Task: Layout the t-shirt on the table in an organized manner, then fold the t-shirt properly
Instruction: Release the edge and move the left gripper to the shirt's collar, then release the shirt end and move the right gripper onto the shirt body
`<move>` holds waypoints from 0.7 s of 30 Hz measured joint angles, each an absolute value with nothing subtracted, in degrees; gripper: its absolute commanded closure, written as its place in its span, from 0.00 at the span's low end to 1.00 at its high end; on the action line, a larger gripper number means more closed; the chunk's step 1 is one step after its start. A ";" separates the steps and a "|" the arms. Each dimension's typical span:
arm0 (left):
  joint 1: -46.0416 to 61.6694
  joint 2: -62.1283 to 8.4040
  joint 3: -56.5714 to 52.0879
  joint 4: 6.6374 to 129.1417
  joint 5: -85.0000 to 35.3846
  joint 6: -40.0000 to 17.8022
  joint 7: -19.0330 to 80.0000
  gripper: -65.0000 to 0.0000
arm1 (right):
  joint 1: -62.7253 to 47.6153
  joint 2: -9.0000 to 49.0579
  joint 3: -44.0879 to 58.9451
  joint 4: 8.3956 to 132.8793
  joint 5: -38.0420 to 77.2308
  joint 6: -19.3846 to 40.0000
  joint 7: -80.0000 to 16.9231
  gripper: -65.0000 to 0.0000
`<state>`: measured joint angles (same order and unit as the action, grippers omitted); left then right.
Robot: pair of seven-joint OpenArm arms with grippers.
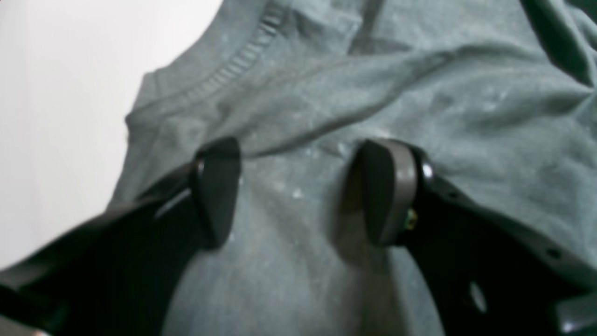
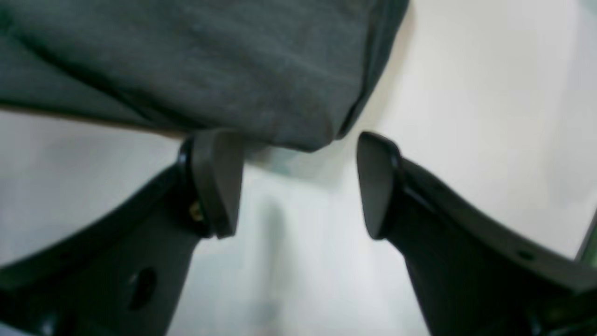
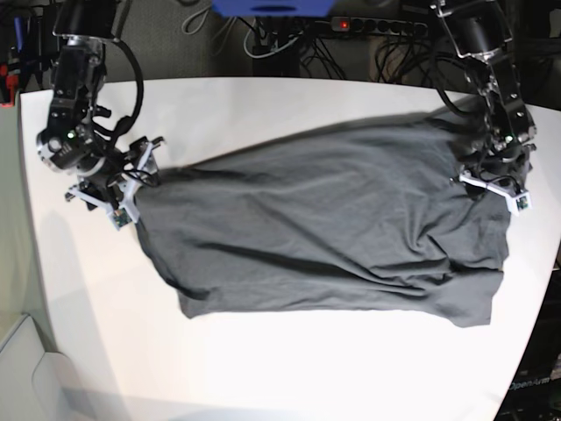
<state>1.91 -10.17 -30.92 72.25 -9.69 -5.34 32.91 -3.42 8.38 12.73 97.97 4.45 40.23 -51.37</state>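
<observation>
Both sets of fingers are spread, gripping nothing: left fingers [image 1: 298,191] over the t-shirt [image 3: 324,228] near its collar (ribbed), right fingers [image 2: 298,184] at its corner on the white bench [image 3: 263,368].

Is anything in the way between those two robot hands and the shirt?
Nothing visible. The left hand is open directly over the t-shirt near its collar, and the right hand is open at the shirt's corner on the bare table.

The left end effector [image 1: 298,191] hangs low with its jaws spread wide apart, dark fingertips [image 1: 385,191] pointing down and nothing clamped between them. The right end effector [image 2: 298,184] is likewise parted wide and empty. In the base view both arms reach down from the far side, wrists bent downward.
</observation>
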 measured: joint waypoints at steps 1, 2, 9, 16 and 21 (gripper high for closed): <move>1.91 -10.17 -30.92 72.25 -9.69 -5.34 32.91 0.38 | -3.42 8.38 12.73 97.97 4.45 40.25 -51.37 0.39; 1.91 -10.17 -30.92 72.25 -9.69 -5.34 32.91 0.38 | -3.40 8.38 12.73 97.97 4.45 40.23 -51.35 0.39; 1.91 -10.17 -30.92 72.25 -9.69 -5.34 32.91 0.38 | -3.57 8.40 12.73 97.97 4.45 40.23 -51.37 0.39; 1.91 -10.17 -30.92 72.27 -9.69 -5.34 32.93 0.38 | -3.79 8.40 12.73 97.97 4.45 40.23 -51.37 0.39; 1.91 -10.41 -30.92 72.27 -9.74 -5.37 32.95 0.38 | -3.33 8.43 12.73 97.43 4.49 40.25 -51.09 0.39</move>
<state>1.91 -10.41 -30.92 72.27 -9.74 -5.37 32.95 -3.33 8.43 12.73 97.43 4.49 40.25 -51.09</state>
